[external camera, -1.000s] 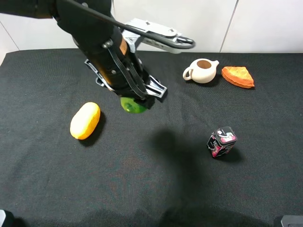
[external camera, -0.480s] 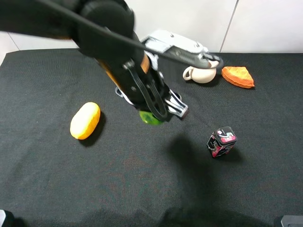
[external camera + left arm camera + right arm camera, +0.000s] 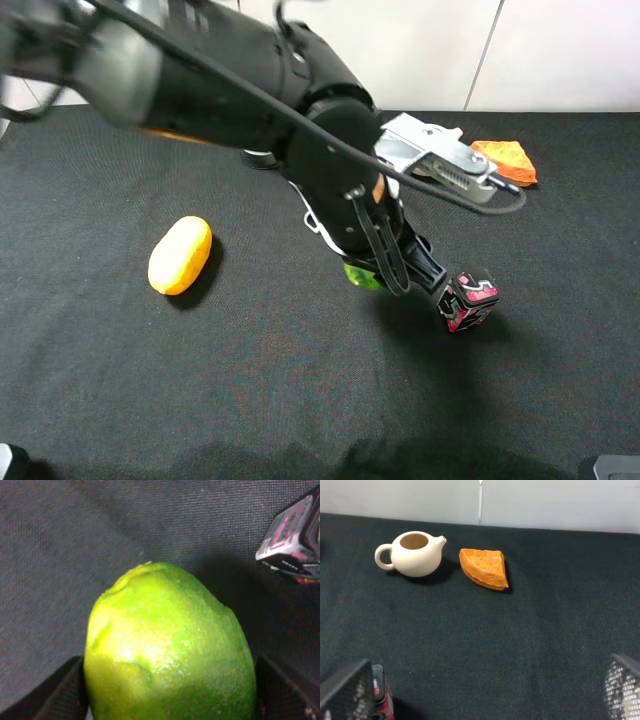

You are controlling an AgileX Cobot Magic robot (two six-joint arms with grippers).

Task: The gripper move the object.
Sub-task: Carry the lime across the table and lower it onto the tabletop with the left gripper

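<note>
**Item 1, lime** (image 3: 170,650). We are logging it as bright green, glossy and dimpled. It is sitting gripped between the two dark fingers (image 3: 55,700) of the left claw (image 3: 368,272), which is closed onto its sides. It is hanging right of centre over the black surface (image 3: 250,400). It is clear of the cloth.

**Item 2, left arm** (image 3: 300,110). We are noting it as bulky and black. It is reaching in from the far left and is covering much of the middle in the high view.

**Item 3, cube** (image 3: 470,300). We are recording it as black and pink, sitting flat on one face. It is lying just beside the left claw's tip, and we cannot tell whether the two are touching.

**Item 4, jug** (image 3: 412,554). We are listing it as cream, handled and upright at the far edge, with its mouth showing only a brown inside. In the high view the arm is hiding it.

**Item 5, wedge** (image 3: 484,568). We are listing it as orange and lying just beside the jug's spout.

**Item 6, oval fruit** (image 3: 180,255). We are listing it as yellow-orange and lying well apart on the left.

**Item 7, right claw** (image 3: 485,700). We are seeing it spread wide and gripping nothing, facing the jug and wedge.
</note>
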